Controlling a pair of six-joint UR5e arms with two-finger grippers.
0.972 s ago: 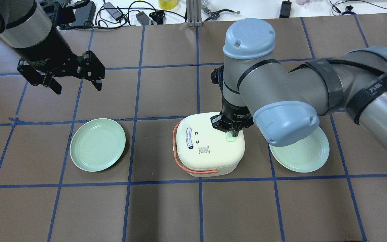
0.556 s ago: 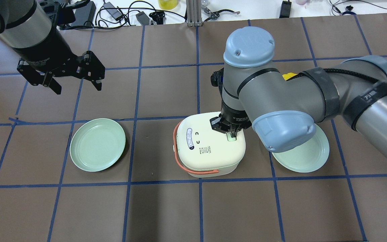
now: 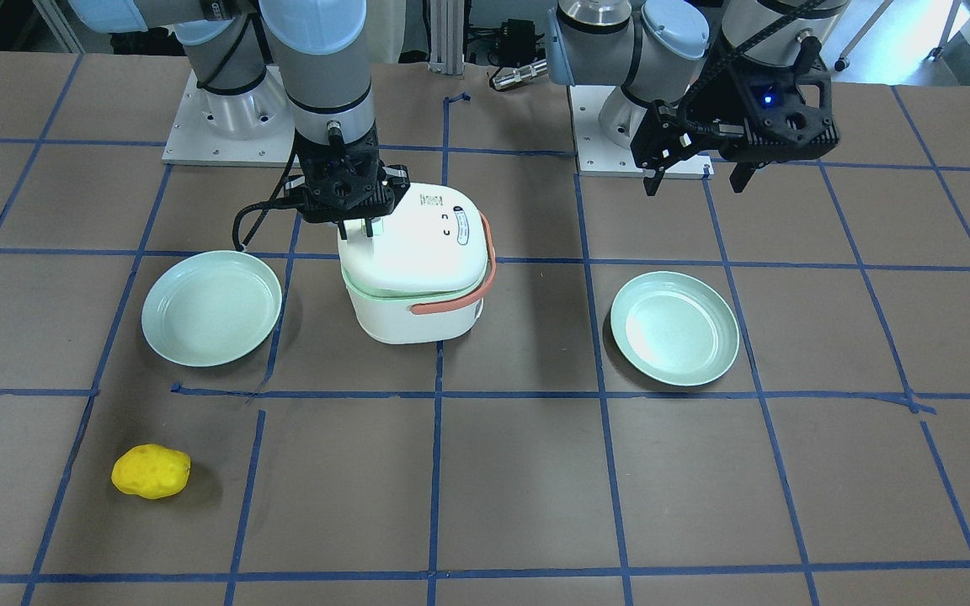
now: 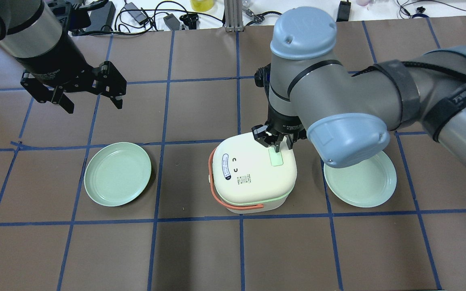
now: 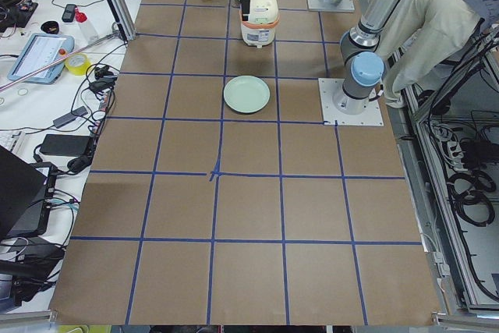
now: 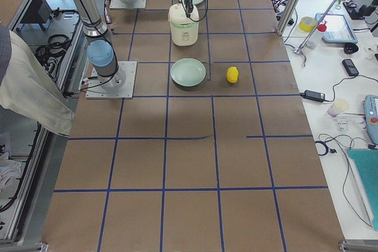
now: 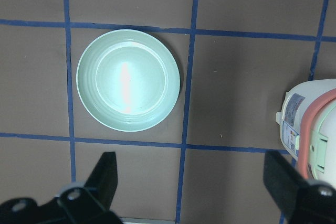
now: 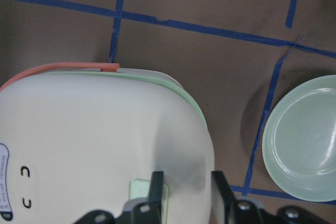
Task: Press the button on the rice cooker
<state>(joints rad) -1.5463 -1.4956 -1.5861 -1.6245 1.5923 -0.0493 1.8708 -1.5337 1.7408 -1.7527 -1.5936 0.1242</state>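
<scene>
The white rice cooker (image 4: 253, 173) with an orange handle stands at mid-table, also in the front-facing view (image 3: 413, 261) and the right wrist view (image 8: 94, 140). Its pale green button (image 4: 276, 158) lies on the lid's right side and shows uncovered. My right gripper (image 4: 275, 144) points straight down at the far end of the button, its fingers nearly together and holding nothing. In the right wrist view (image 8: 188, 187) its left finger is over the button's (image 8: 142, 191) edge. I cannot tell if it touches. My left gripper (image 4: 94, 106) is open and empty, far left.
A green plate (image 4: 117, 173) lies left of the cooker and another (image 4: 362, 182) lies right of it, partly under my right arm. A yellow lump (image 3: 151, 471) lies near the operators' side. Cables and gear line the table's far edge.
My right gripper has come off the button, moving up and toward the far edge, so the button now shows whole. A green seam now shows under the lid. The left arm has not moved.
</scene>
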